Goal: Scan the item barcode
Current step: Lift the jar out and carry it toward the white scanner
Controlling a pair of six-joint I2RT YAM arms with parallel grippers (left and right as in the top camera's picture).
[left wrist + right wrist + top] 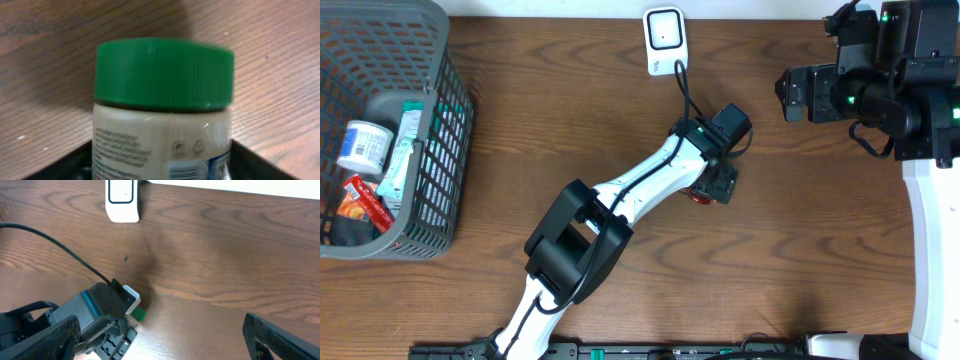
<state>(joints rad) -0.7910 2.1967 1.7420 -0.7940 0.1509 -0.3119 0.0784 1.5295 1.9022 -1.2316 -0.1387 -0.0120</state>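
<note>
Inspecting the jar [162, 135]: it is sitting between the fingers [67, 169] of the left hand [161, 167] near the middle of the tabletop [800, 250], well short of the scanner [663, 38]. Whether those fingers are pressing or merely flanking it is unclear. The right hand [165, 342] is hanging wide open, empty. The jar is looking rigid, smooth-walled and likely slippery; gripping the body below the ribbed green lid [165, 72] is advised.

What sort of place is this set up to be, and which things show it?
Probably a mock shop checkout on a wooden table: a white barcode scanner at the far edge, a grey basket of packaged goods, and a green-lidded jar.
</note>
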